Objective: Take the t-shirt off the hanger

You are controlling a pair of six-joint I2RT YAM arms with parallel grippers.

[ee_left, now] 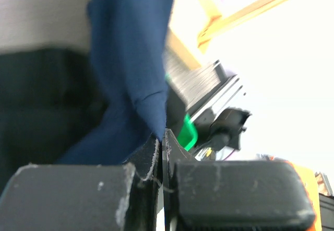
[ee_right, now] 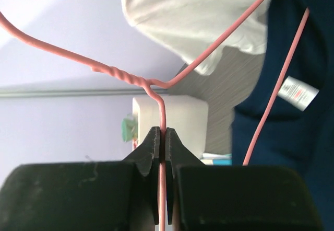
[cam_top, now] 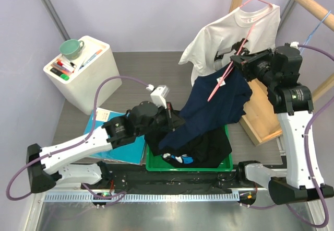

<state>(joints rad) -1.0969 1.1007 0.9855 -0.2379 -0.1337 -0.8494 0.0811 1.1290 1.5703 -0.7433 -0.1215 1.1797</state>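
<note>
Top view: even, diffuse light from above, sharp across the frame, soft shadows only, dull sheen on the metal strip (cam_top: 172,215). Left wrist view: right half blown out to white, navy t-shirt (ee_left: 130,58) and background blurred. Right wrist view: well exposed, hanger wire (ee_right: 163,116) crisp, far wall (ee_right: 52,58) slightly soft.

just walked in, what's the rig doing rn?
The right gripper is shut on one arm of a pink wire hanger, just below its twist, holding it up off the table. The left gripper is shut on an edge of the navy t-shirt, which drapes from the hanger down towards the green bin. One hanger arm runs into the shirt's collar, so it is not off yet. A white t-shirt hangs on the wooden rack behind.
</note>
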